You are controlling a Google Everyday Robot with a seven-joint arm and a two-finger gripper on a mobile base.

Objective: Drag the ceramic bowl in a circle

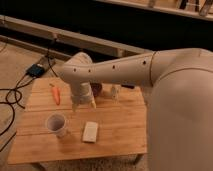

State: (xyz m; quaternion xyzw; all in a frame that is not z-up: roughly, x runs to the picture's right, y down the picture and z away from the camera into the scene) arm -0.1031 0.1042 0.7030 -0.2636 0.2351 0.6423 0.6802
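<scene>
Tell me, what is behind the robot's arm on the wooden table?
Part of the ceramic bowl shows behind the arm; the rest of it is covered. The tool hangs over the table, in front of the bowl.

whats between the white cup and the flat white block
Nothing: bare table separates the white cup and white block, as the camera view shows. The hand hangs farther back, by the ceramic bowl.

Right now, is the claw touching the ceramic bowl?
Cannot tell. Camera view: the claw hangs just left of the ceramic bowl, but the wrist hides the bowl's left edge.
</scene>
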